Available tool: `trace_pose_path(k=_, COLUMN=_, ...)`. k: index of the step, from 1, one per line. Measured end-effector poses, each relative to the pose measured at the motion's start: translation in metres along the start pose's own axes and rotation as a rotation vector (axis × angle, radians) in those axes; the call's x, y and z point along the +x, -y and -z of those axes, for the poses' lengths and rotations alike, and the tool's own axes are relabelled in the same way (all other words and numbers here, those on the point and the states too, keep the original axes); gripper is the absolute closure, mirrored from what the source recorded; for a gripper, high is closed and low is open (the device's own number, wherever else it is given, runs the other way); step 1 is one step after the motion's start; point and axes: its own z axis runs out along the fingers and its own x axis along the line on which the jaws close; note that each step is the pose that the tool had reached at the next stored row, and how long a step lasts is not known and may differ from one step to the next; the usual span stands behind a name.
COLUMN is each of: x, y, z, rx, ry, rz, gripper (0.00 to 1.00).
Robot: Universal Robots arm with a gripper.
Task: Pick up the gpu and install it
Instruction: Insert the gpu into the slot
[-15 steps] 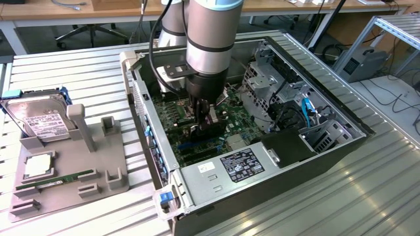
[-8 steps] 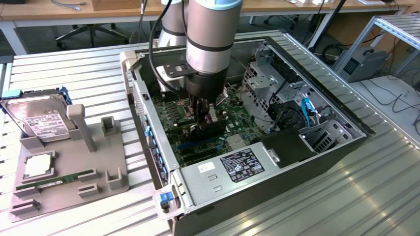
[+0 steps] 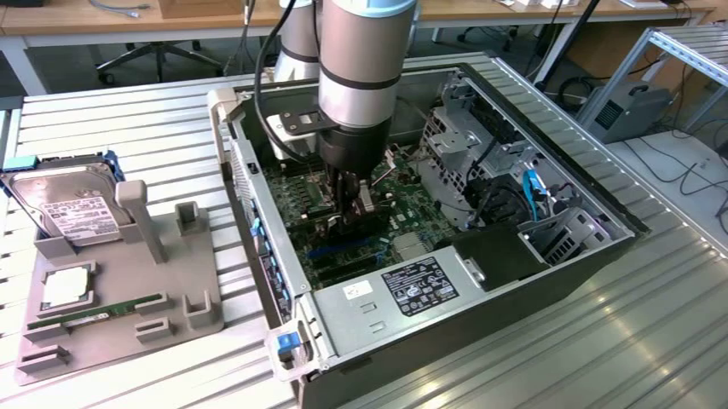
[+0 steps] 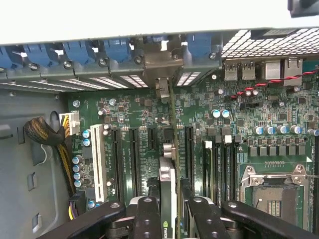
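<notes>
The hand (image 4: 169, 219) is closed on the gpu (image 4: 168, 174), its two dark fingers (image 4: 147, 219) pressing the card from either flat side so that the card hangs edge-on straight below the wrist. In the wrist view the card reads as a thin strip running away from the fingers toward the case's rear wall, where its silver end bracket (image 4: 162, 62) stands among the blue slot clips (image 4: 117, 50). Its long axis lies parallel to the black expansion slots (image 4: 134, 159) on the green motherboard (image 4: 239, 124), and it sits over the gap between two of them. Whether its lower edge has entered a slot I cannot tell. In the exterior view the arm (image 3: 358, 85) reaches straight down into the open computer case (image 3: 455, 281), the hand low over the board, with open board between it and the drive cage on the exterior view's right. Well apart, on the exterior view's left, a grey holder (image 3: 114, 315) on the slatted desk (image 3: 148, 136) carries the hard drive (image 3: 68, 209) and a memory stick (image 3: 97, 313). By my judgement, the card's alignment along the slot matters most here.
</notes>
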Motion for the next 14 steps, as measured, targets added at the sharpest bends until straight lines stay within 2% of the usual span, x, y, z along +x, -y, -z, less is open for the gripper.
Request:
trace_pose_path(k=5, x=0.0, y=-0.0003, z=-0.0002, rx=-0.0001, ry=0.0005, rz=0.0, gripper=0.73)
trace_pose_path(k=14, x=-0.0001, y=-0.0003, z=-0.0017, rx=-0.0002, ry=0.006, rz=0.0, gripper=0.73)
